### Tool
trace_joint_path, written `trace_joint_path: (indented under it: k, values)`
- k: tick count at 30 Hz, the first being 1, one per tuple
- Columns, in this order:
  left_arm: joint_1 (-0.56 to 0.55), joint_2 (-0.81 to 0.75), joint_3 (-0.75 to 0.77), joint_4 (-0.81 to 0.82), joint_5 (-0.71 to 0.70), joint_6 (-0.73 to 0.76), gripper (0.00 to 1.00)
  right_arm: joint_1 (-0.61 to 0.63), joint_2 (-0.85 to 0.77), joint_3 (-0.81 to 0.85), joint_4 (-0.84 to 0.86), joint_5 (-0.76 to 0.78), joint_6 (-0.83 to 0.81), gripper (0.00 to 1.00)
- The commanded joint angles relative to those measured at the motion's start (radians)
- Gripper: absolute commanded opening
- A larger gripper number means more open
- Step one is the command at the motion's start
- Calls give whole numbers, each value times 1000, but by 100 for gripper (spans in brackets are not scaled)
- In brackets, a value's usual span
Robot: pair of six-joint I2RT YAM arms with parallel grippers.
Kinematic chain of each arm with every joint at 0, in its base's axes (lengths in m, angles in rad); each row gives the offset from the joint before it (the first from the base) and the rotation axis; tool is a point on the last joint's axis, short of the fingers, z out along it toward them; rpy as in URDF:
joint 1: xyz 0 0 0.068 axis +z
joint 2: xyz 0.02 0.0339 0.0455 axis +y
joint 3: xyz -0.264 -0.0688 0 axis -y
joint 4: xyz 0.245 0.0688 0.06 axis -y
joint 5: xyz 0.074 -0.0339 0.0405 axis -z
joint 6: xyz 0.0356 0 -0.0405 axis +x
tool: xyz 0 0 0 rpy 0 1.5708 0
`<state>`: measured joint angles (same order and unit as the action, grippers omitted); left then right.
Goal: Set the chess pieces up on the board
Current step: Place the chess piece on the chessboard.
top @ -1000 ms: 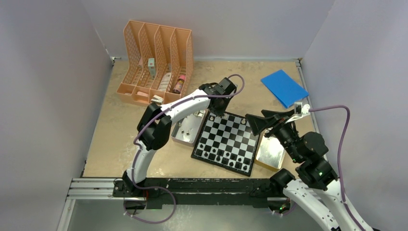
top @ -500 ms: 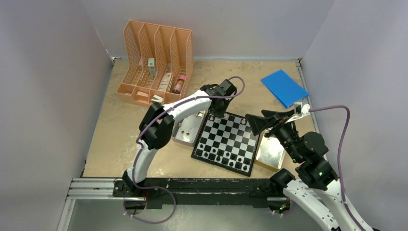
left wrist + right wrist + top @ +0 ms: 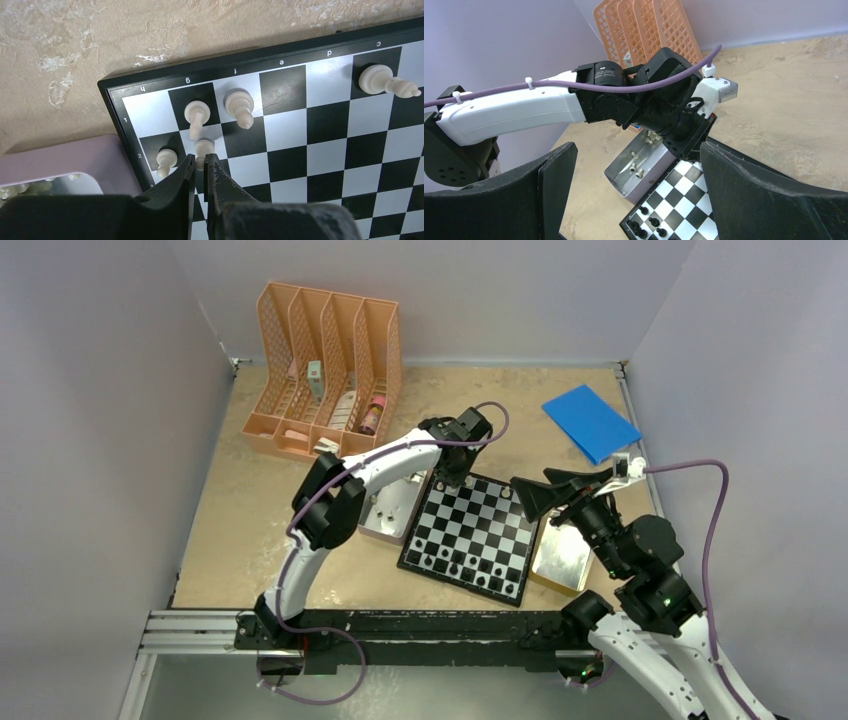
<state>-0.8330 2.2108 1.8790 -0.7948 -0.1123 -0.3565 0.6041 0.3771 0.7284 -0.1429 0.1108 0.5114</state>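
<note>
Sandy surface (image 3: 250, 520) carrying the board (image 3: 470, 530). The left hand (image 3: 199, 162) is clenched, its tips set at a white pawn (image 3: 204, 147) near the board's h-corner. The right hand (image 3: 636, 150) is held released at the board's right edge.

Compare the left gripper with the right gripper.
The left gripper is nearly shut, its tips pinching a white pawn; the right gripper stands wide open and holds nothing. The left gripper is down at a corner of the chessboard; the right gripper is raised well above it. Both are black, with two fingers.
</note>
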Motion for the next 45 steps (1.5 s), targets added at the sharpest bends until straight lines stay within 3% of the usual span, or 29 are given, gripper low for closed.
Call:
trace_joint_path:
  k: [1,5,13,27,33,45]
  values:
    - [-3,13,32,-1,-15,-4,9,5,-9,6,56,-14,-19,95]
    - [-4,14,34,-8,-18,-4,9,5,-9,6,57,-14,-17,95]
    - [-4,16,73,-35,4,0,21,5,-24,3,55,-7,-12,95]
    - [-2,-92,170,-104,75,-18,22,5,-33,2,54,41,-5,95]
    - [5,-175,154,-151,10,-19,25,5,-38,-19,72,40,7,95]
    - [21,-364,-121,-200,-134,-104,25,5,-57,-15,62,11,11,95]
